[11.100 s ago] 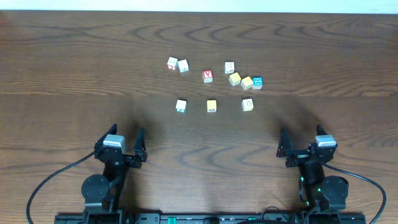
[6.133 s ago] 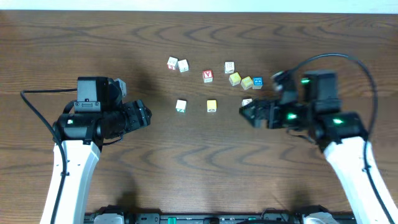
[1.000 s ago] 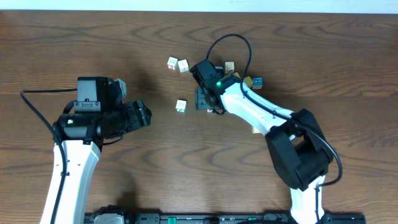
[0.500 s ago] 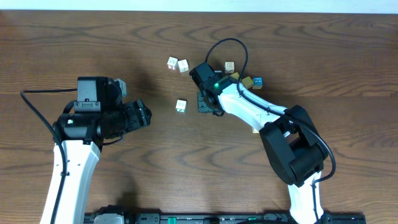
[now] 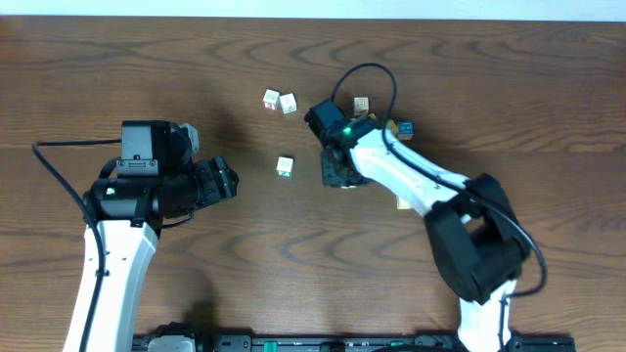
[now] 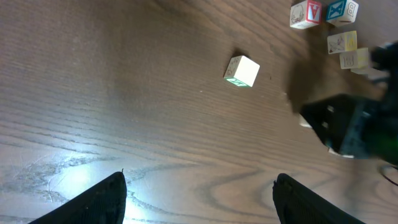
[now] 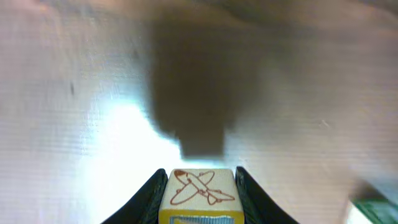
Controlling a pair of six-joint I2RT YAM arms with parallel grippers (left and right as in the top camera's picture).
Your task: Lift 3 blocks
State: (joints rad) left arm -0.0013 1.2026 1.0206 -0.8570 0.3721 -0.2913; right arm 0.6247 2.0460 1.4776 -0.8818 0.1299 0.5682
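We find the yellow block [image 7: 198, 190], its top face bearing an orange aeroplane outline, between the fingers [image 7: 151, 196] of the right hand [image 5: 338, 174]. In the right wrist view both fingers lie against opposite sides of the block, so this hand is clamped on it. From overhead, the hand covers the block near the middle of the tabletop [image 5: 117, 59], slightly toward the far edge. A dark shadow lies on the wood just beyond the block, but we cannot tell whether the block is clear of the surface.

Near the hand, on the side toward the left edge and not touching it, the white block [image 5: 285, 166] with a green mark sits flat and alone. Closer to the far edge, a block with a red mark [image 5: 271, 99] and a pale neighbour [image 5: 289, 103] stand side by side. On the other side of the right arm we see a cream block [image 5: 361, 104] and the blue-faced cube [image 5: 404, 127].

The left hand [image 5: 228, 181] hangs toward the left edge, well apart from every block, its fingers spread wide over bare wood.
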